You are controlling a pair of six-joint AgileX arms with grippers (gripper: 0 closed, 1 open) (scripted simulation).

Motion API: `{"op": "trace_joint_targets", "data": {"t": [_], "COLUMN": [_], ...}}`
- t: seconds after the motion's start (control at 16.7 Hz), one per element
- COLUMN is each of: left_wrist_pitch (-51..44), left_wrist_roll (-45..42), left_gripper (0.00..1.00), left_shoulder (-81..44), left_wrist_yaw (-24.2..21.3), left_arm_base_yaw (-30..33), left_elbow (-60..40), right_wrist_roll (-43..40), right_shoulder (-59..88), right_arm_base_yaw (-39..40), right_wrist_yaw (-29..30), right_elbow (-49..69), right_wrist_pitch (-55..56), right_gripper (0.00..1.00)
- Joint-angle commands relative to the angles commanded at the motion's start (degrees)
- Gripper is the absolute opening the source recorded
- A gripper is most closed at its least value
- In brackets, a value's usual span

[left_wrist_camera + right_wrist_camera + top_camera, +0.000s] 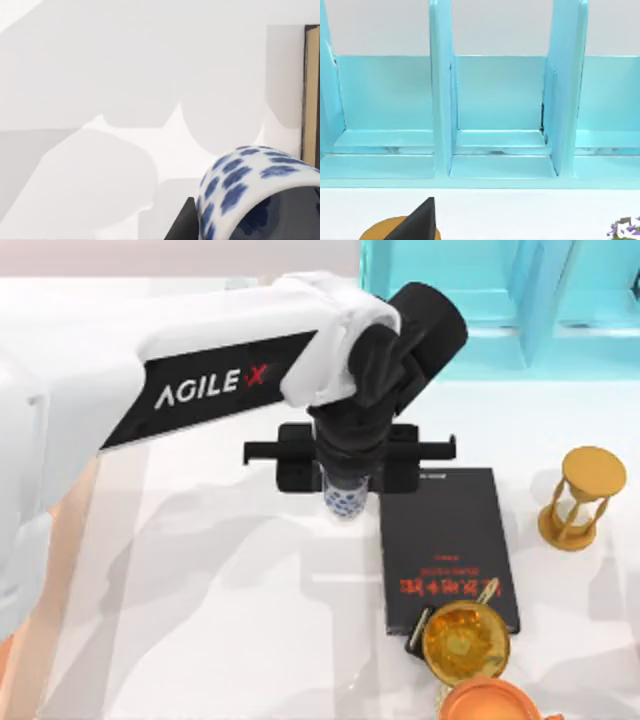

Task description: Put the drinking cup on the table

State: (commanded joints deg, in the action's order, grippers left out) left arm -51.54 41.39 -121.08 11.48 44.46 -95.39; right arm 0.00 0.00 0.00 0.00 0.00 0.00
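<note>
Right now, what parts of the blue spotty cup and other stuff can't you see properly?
- The drinking cup: in the top view the left gripper and wrist hide most of it.
- In the left wrist view the picture's edge cuts off the cup's lower part, so whether it touches the table cannot be told.
- The orange pot: cut off by the top view's bottom edge.
- The black book: the amber bowl covers one corner; its red lettering is too small to read.

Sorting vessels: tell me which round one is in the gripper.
The blue-patterned white drinking cup, held by the left gripper left of the black book; the amber-gold bowl and orange pot sit free.
</note>
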Motion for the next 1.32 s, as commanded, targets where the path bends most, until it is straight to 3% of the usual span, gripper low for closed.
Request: {"op": "trace_joint_targets", "data": {"t": [0.18, 0.96, 1.32], "left_wrist_pitch": [0.0, 0.0, 0.0], "left_wrist_roll": [0.0, 0.0, 0.0], "left_gripper": [0.0, 0.98, 1.0], "left_shoulder": [0.0, 0.0, 0.0], "left_wrist_yaw": [0.0, 0.0, 0.0], "left_arm_base_yaw": [0.0, 0.0, 0.0], "left_elbow": [0.0, 0.0, 0.0], "right_wrist_roll": [0.0, 0.0, 0.0], "right_shoulder": [0.0, 0.0, 0.0], "right_arm_base_yaw": [0.0, 0.0, 0.0], "right_wrist_yaw": [0.0, 0.0, 0.0], "right_elbow": [0.0, 0.0, 0.0], "right_wrist_pitch": [0.0, 0.0, 0.0], "right_gripper": [1.0, 1.0, 1.0]}}
